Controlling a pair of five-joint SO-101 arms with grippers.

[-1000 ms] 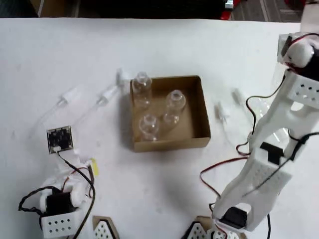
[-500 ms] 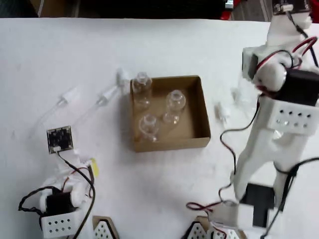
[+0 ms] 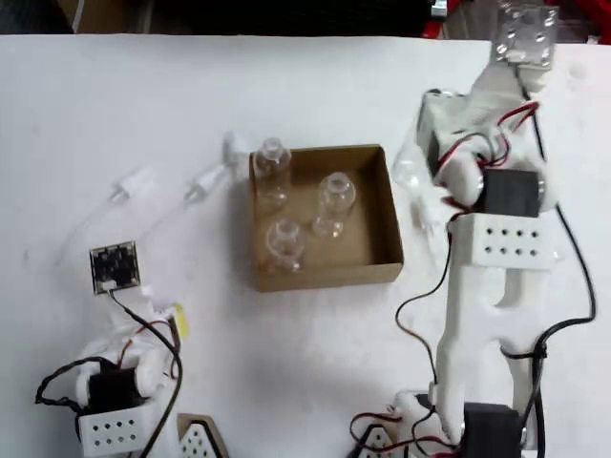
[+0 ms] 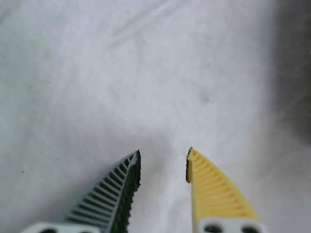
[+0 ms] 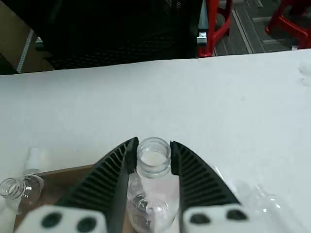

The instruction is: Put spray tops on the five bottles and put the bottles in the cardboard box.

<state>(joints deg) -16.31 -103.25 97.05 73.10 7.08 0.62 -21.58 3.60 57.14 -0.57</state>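
At the right edge of the box [image 3: 393, 215], I have the right gripper [image 5: 153, 145] pinching an uncapped bottle [image 5: 153, 162] by the neck, upright for lowering in, while the left gripper [image 4: 164, 160] sits spread over the table [image 4: 146, 73].

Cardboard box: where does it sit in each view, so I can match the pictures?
High view: cardboard box in the middle of the table.
Right wrist view: cardboard box seen past the right gripper, which is shut on a bottle.
Left wrist view: the open left gripper over the table.
Shared landmark: the spray top beside the box's corner.
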